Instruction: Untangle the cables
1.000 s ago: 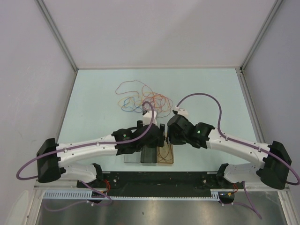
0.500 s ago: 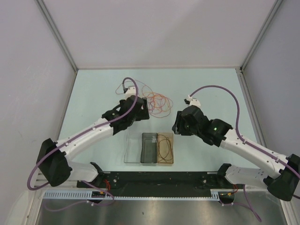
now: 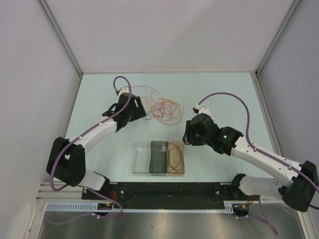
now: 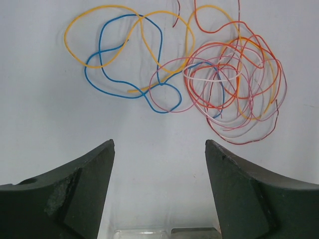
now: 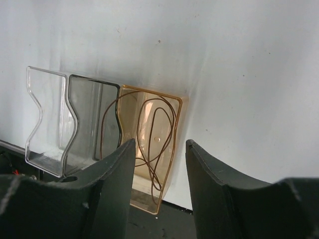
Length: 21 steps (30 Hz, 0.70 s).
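**A:** Where are the cables (image 3: 163, 106) lying?

**B:** Most are sprawling in a loose tangle well beyond the tray's (image 3: 141, 160) far edge. One dark brown cable (image 5: 154, 134) is lying coiled in the tray's amber compartment.

**A:** And the arms?

**B:** The left arm (image 3: 94, 132) is stretching out long. Its left gripper (image 4: 159, 149) is hovering beyond the tray's far left corner, fingers spread wide around nothing. The right arm (image 3: 259, 152) is bending at the elbow. Its right gripper (image 5: 159, 147) is tilting down near the tray's far right corner, fingers parted, gripping nothing.

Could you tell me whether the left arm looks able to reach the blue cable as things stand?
Probably yes: the left pincer is open facing the blue cable, nothing standing between them.
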Motion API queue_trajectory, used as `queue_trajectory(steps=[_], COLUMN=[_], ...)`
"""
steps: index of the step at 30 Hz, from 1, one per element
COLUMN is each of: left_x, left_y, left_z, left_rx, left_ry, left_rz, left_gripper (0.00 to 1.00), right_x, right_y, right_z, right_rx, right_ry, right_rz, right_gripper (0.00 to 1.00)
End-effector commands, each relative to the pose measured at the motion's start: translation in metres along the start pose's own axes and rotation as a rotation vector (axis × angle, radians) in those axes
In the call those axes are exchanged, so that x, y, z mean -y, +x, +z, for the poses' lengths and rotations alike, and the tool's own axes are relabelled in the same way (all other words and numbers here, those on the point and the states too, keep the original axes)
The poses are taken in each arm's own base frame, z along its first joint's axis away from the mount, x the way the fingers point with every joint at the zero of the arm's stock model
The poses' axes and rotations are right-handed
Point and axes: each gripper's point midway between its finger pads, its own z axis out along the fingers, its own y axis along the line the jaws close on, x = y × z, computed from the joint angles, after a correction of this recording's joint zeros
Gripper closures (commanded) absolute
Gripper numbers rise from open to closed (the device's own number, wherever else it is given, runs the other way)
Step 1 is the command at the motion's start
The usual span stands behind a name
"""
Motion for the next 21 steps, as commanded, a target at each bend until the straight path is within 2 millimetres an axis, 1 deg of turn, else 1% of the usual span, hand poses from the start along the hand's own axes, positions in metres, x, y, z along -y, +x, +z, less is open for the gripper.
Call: queue_trajectory(steps=[1,2,3,4,7,10,14,16,18,21], left_x=[0.001,0.0,0.001,-0.004,-0.006,-0.013,-0.022,-0.023,-0.025,-0.034], left_y=[-0.004,-0.003,-0.003,0.002,0.005,0.005,0.011,0.009,0.008,0.009], left_z=[0.019,0.022,0.025,0.03,0.039,0.045,0.055,0.059,0.062,0.066], left_rx=[-0.003,-0.01,-0.01,-0.017,-0.02,-0.015,-0.022,-0.011,-0.001,0.012], left_ry=[0.032,0.031,0.038,0.026,0.016,-0.019,-0.06,-0.059,-0.063,-0.083], left_rz=[-0.08,-0.1,-0.11,-0.12,-0.157,-0.176,-0.207,-0.224,-0.234,-0.262], left_gripper=[0.23,0.24,0.24,0.25,0.25,0.26,0.26,0.26,0.29,0.3], right_x=[-0.004,-0.004,-0.004,-0.004,-0.001,0.003,0.013,0.016,0.018,0.023], right_y=[0.0,-0.001,-0.001,-0.001,0.0,0.001,-0.004,-0.006,-0.007,-0.009], right_z=[0.005,0.006,0.006,0.006,0.008,0.011,0.011,0.012,0.012,0.014], right_rx=[-0.003,-0.001,-0.003,-0.007,-0.015,-0.026,-0.023,-0.023,-0.024,-0.027], right_ry=[-0.029,-0.032,-0.039,-0.04,-0.045,-0.037,-0.022,-0.022,-0.024,-0.015], right_rz=[-0.013,-0.013,-0.009,-0.012,-0.012,-0.017,-0.008,0.0,0.0,0.008], right_gripper=[0.51,0.5,0.5,0.5,0.5,0.51,0.51,0.51,0.51,0.51])
